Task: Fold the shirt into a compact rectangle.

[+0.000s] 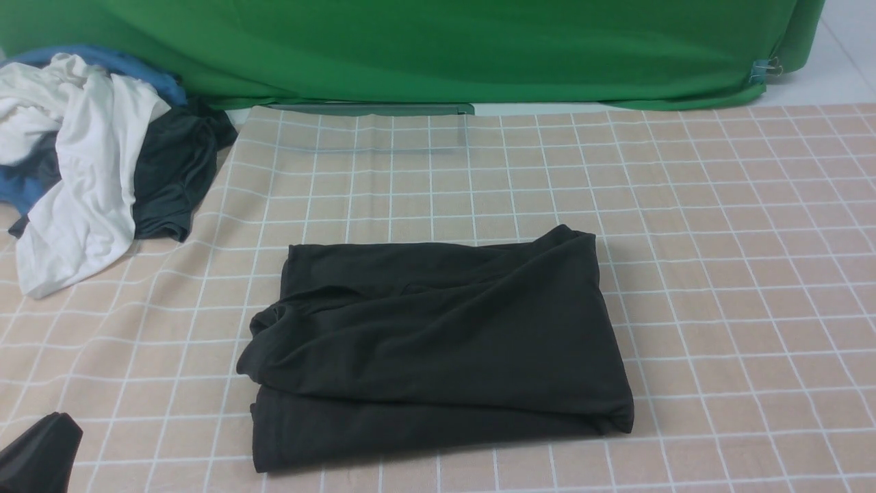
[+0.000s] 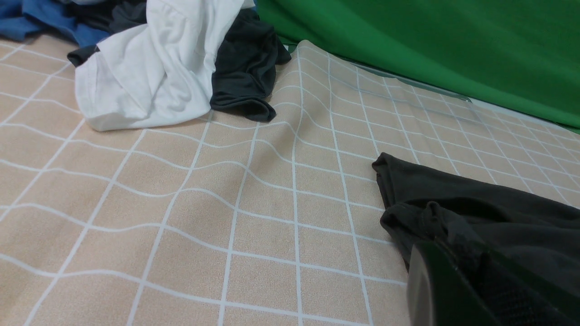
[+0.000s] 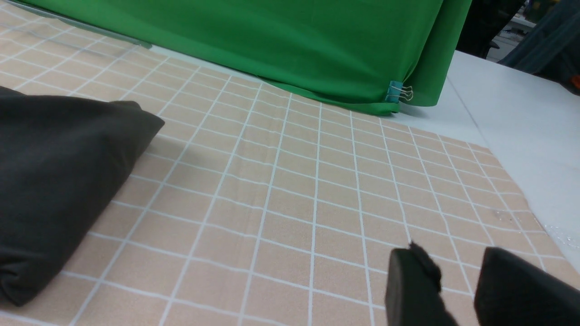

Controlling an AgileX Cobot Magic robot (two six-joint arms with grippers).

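The shirt (image 1: 438, 342) lies folded into a rough rectangle at lower centre of the front view, on the checked cloth (image 1: 718, 274) over the tabletop. The left end effector (image 1: 37, 455), lower left, is closed and empty; the right end effector (image 3: 457, 290) stands partly open, holding nothing. The bunched left edge looks loose and may spring open; any brush from a nearby arm could drag the layers askew.
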